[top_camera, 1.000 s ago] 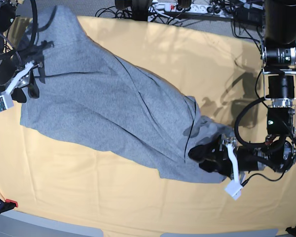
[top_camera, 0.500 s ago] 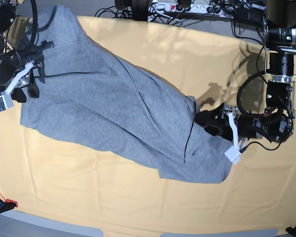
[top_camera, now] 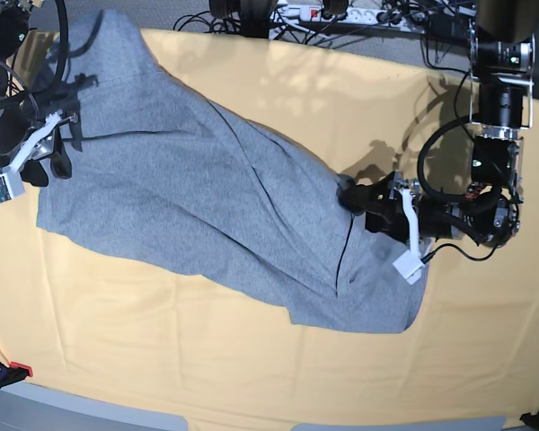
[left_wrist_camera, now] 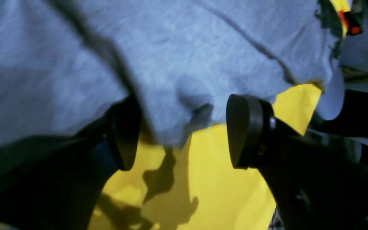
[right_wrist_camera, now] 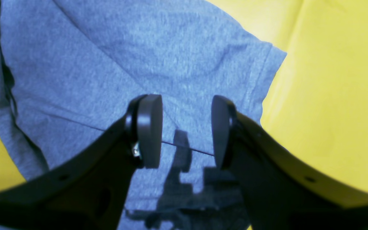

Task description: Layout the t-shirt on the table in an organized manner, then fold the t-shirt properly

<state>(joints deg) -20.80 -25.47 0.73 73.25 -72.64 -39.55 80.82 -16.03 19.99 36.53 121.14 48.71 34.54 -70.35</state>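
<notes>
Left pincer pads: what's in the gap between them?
Left wrist view: a bunched edge of the t-shirt hangs between the open left pincer's pads, table beneath.

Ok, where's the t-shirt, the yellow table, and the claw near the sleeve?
t-shirt (top_camera: pixel 189 197), base view, middle of the grey body.
table (top_camera: pixel 207 359), base view, bare yellow cloth in front.
right claw (right_wrist_camera: pixel 186 127), right wrist view, midway between its open fingertips.

Rumpled grey t-shirt (top_camera: pixel 207 197) diagonal on table (top_camera: pixel 251 377)

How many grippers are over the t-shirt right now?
2. The left gripper is at the t-shirt's edge on the base view's right side; the right gripper is over its opposite end.
</notes>
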